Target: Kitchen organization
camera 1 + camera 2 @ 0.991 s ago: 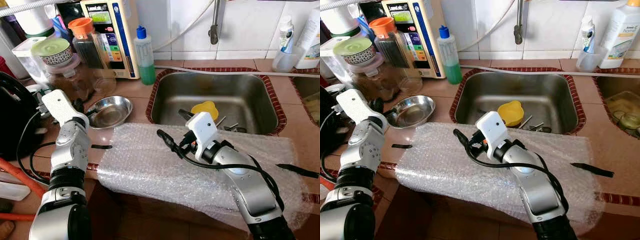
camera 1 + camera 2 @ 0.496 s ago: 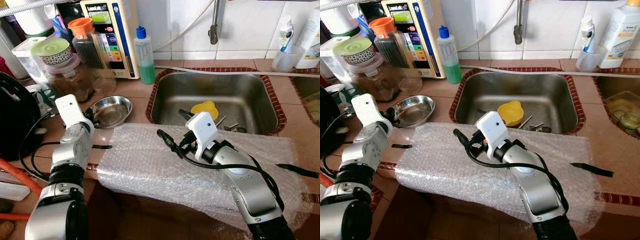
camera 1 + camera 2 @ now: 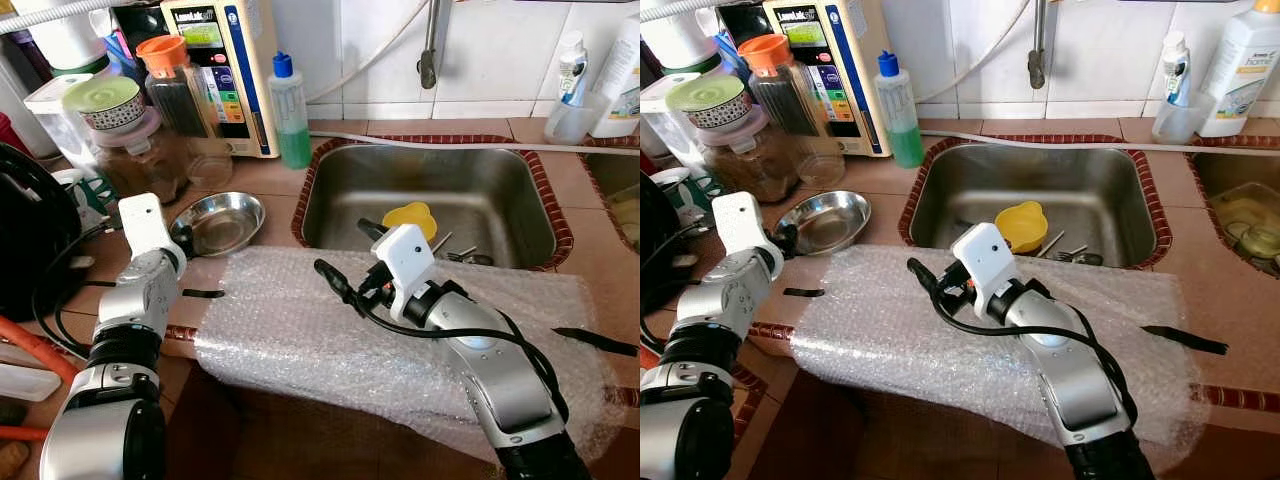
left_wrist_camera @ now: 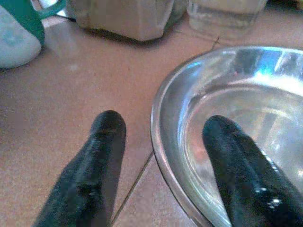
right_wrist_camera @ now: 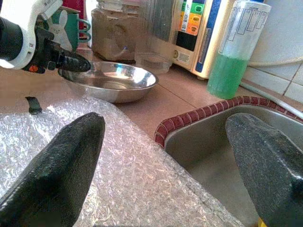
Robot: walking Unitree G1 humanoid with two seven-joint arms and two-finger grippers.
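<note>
A shallow steel bowl (image 3: 225,222) sits on the tiled counter left of the sink (image 3: 340,190). My left gripper (image 4: 163,124) is open at the bowl's near-left rim (image 4: 156,127), one finger inside the bowl and one outside on the tile. It also shows in the right wrist view as black fingers (image 5: 71,60) touching the bowl (image 5: 111,81). My right gripper (image 3: 350,255) hovers open over a sheet of bubble wrap (image 3: 290,330) spread along the counter's front edge, holding nothing. A yellow cup (image 3: 412,216) and some cutlery (image 3: 462,256) lie in the sink.
Jars (image 3: 150,150), a green soap bottle (image 3: 290,110) and a water purifier (image 3: 225,60) stand behind the bowl. A black appliance (image 3: 30,240) with cables is at the far left. Black tape strips (image 3: 205,294) (image 3: 595,340) lie at the wrap's ends. A tap (image 3: 430,50) hangs over the sink.
My left arm has lowered and turned its gripper at the steel bowl, so its fingers now straddle the rim. The right arm has not moved.
</note>
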